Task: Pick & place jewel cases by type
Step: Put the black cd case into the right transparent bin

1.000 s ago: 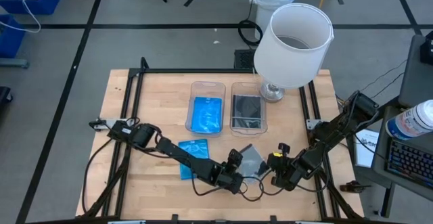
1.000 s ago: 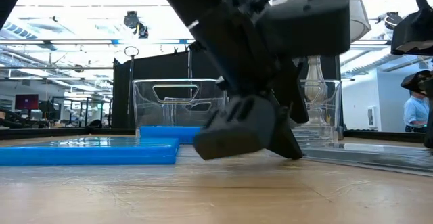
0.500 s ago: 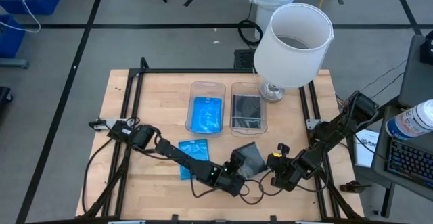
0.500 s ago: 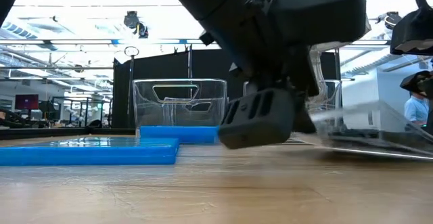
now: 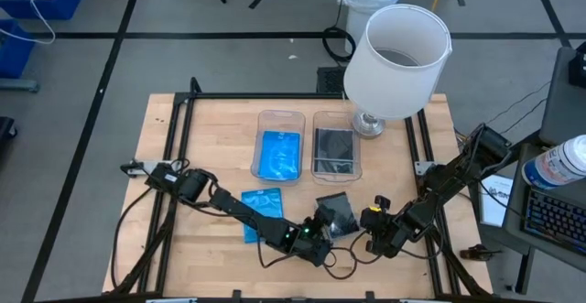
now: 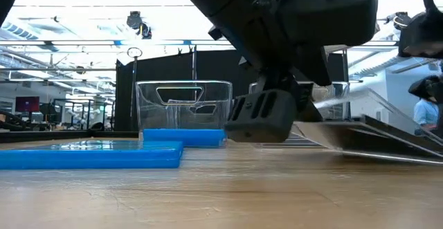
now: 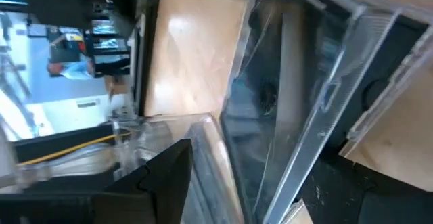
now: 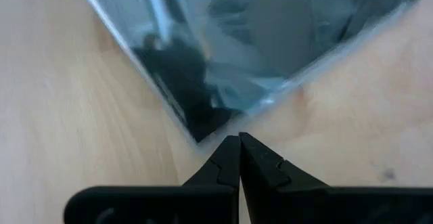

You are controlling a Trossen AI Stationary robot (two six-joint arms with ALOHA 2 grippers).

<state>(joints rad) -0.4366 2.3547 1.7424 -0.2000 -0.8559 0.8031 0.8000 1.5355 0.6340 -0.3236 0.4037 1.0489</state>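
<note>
Left gripper (image 5: 322,231): you have it low over the front of the table (image 5: 211,120), its fingers spread wide around one edge of a clear/dark grey square jewel case (image 5: 337,213), not closed on it.
Tilted case: in the low view you see the clear case (image 6: 360,129) tilted, the side by the left gripper raised off the wood and the far side sloping down toward the tabletop.
Right gripper (image 5: 375,239): your right arm waits at the front right, fingers pressed together, the tips just beside one corner of that same case (image 8: 250,41); whether they touch it you cannot tell.
Loose blue case (image 5: 259,209): a bright blue rectangular jewel case lies flat on the wood near the front, left of the tilted case.
Left bin (image 5: 280,118): this clear bin holds a blue case (image 5: 279,154).
Right bin (image 5: 335,117): just beside the left bin, this clear bin holds a dark grey case (image 5: 334,147).
Lamp (image 5: 396,60): a white-shaded lamp stands at the back right, near the right bin.
</note>
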